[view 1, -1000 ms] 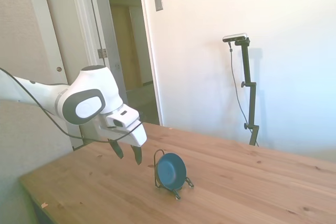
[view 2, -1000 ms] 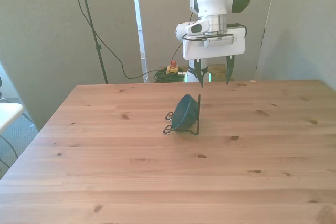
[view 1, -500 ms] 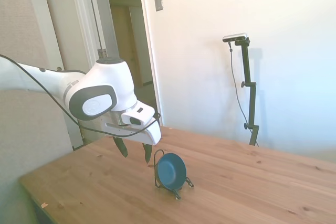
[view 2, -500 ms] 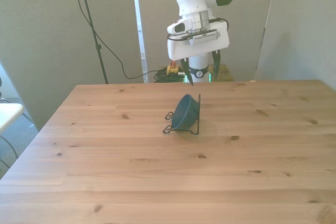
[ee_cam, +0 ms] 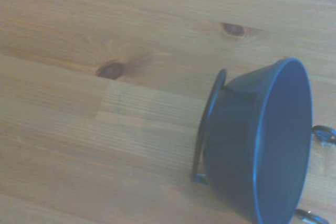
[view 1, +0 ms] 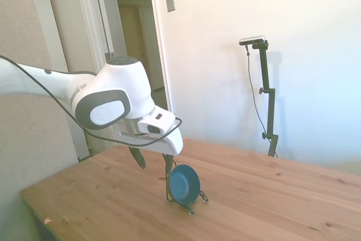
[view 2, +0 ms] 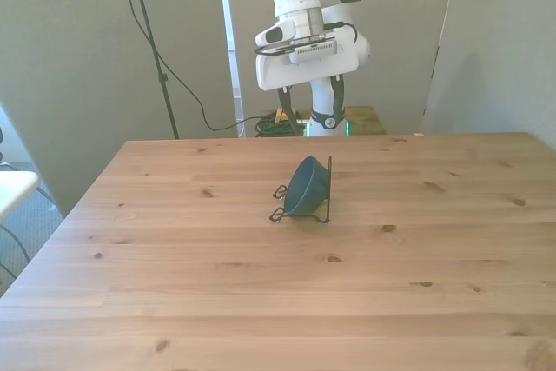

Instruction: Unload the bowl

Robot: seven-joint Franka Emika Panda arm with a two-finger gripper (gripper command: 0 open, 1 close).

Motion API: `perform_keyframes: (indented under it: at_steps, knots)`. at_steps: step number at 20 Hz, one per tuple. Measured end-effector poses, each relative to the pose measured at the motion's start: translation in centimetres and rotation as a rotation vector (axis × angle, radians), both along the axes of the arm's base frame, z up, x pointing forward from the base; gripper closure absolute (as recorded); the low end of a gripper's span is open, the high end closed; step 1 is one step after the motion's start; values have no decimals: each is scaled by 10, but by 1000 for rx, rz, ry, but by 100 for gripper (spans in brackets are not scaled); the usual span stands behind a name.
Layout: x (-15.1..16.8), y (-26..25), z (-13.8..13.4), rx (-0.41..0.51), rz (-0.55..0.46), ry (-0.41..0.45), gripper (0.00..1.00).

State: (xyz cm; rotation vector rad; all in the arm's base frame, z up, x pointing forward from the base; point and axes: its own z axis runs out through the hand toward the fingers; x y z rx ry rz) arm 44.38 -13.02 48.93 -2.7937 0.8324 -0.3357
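Observation:
The dark teal-blue bowl (view 2: 306, 187) stands on its edge in a thin black wire rack (view 2: 329, 190) near the middle of the wooden table (view 2: 261, 301). In the side view the bowl (view 1: 184, 184) faces the camera, with the rack's upright loop (view 1: 167, 180) just behind it. My gripper (view 2: 310, 100) hangs open and empty above the table, on the far side of the bowl. In the side view the gripper (view 1: 153, 162) has one fingertip overlapping the rack's loop. The wrist view has the bowl (ee_cam: 262, 145) and the rack's wire (ee_cam: 207, 121) off to one side.
Bare wood surrounds the rack on all sides. A doorway (view 1: 138, 49) and a white wall lie beyond the table in the side view. A black cable (view 2: 174, 76) hangs behind the table's far edge.
The arm has carried the open gripper toward the front view's left and higher. In the side view it has closed in on the rack. Bowl and rack have not moved.

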Motion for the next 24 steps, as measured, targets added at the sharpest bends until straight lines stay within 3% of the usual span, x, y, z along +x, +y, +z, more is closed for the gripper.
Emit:
perform_keyframes:
  at_steps: [9,14,15,24]
  knots:
    - [33,-23,-23,39,152,-32,0]
    - [47,-25,-44,83,230,-1,0]
    - [48,-24,-47,84,232,5,100]
    - [36,-15,-57,98,252,20,100]
